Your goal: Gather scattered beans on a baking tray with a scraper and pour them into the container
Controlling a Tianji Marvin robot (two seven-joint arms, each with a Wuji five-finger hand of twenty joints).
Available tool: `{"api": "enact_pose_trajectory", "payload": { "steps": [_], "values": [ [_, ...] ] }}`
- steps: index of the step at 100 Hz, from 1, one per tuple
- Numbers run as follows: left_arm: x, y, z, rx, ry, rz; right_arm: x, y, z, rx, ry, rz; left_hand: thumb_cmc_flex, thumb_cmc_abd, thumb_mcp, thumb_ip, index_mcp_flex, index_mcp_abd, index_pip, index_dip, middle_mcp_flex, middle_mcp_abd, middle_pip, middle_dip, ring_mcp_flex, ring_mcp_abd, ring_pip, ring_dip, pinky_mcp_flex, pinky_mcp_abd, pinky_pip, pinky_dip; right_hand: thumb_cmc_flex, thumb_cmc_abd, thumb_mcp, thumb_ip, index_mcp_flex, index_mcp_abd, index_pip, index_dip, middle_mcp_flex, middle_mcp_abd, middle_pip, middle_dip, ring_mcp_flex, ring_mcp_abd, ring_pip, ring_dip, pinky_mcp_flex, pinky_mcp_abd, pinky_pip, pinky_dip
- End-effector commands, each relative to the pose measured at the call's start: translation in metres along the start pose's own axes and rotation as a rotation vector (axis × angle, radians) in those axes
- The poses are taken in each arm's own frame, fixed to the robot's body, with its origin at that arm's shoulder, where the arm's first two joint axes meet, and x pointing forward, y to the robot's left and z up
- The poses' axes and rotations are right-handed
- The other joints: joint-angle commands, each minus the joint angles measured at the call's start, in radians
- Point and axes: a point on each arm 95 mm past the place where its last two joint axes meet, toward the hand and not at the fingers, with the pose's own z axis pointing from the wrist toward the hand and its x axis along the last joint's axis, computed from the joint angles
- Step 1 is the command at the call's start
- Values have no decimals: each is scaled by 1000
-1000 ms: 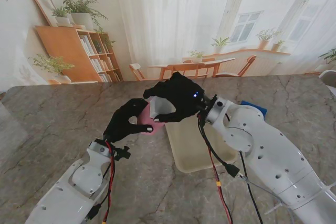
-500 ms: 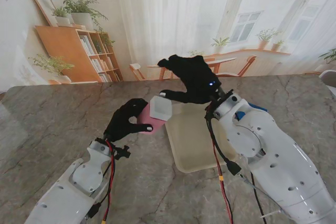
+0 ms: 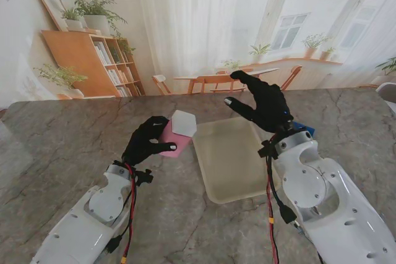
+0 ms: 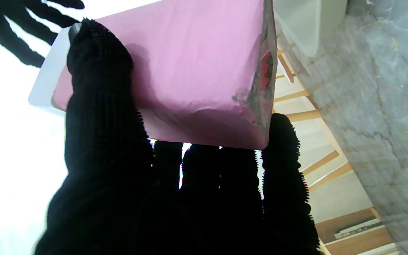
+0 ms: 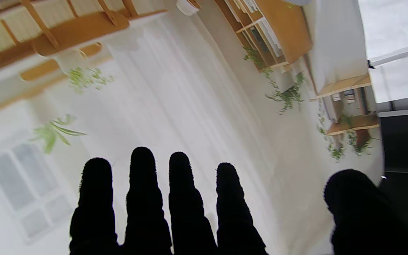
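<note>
My left hand (image 3: 147, 141) is shut on a thick pink container (image 3: 175, 144), just left of the tray; thumb and fingers pinch its near edge (image 4: 204, 71). A white hexagonal piece (image 3: 184, 123) sits at the container's far end (image 4: 43, 90); I cannot tell whether it is attached. The cream baking tray (image 3: 232, 162) lies in the middle of the table, and I cannot make out any beans on it. My right hand (image 3: 263, 104) hovers open above the tray's far right corner, fingers spread (image 5: 175, 205), holding nothing.
A blue object (image 3: 303, 128) lies on the marble table (image 3: 62, 146) just behind my right wrist. The tray's corner (image 4: 303, 24) shows beside the container in the left wrist view. The right wrist view shows only the room backdrop.
My right hand has let go of the white piece, opened, and swung right and upward away from the container. My left hand has stayed put, still holding the pink container.
</note>
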Motion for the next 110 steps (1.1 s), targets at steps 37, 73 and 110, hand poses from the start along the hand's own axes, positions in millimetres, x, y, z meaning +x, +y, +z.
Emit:
{"api": "enact_pose_trajectory", "payload": {
  "steps": [37,73,110],
  "values": [
    [-26,4,11,16,-107,-15,-63,-36,-60,93,-300,35,244,306,246,22,7,-120,193,81,65,-195,159,64,-14,-58,44,-9,-25,-38,35,-11,47,-73,77,45,87,-65,50,25,100,-68,-3,22,79,-39,2,8,17,-4,-29,1],
    [-46,7,11,6,-173,9,-81,-55,-92,70,-439,62,244,329,229,13,-14,-115,216,89,49,-200,170,67,-26,-62,48,-28,-31,-35,44,-21,25,-98,161,34,107,-75,67,19,126,-77,4,36,95,-35,13,22,16,-7,-39,14],
    [-64,12,5,-20,-223,17,-80,-57,-97,39,-464,96,244,352,204,8,-29,-94,236,105,36,-194,182,68,-37,-54,62,-60,-45,-25,62,-31,23,-98,170,29,136,-81,85,18,142,-79,7,42,103,-36,13,26,18,-8,-44,23]
  ]
}}
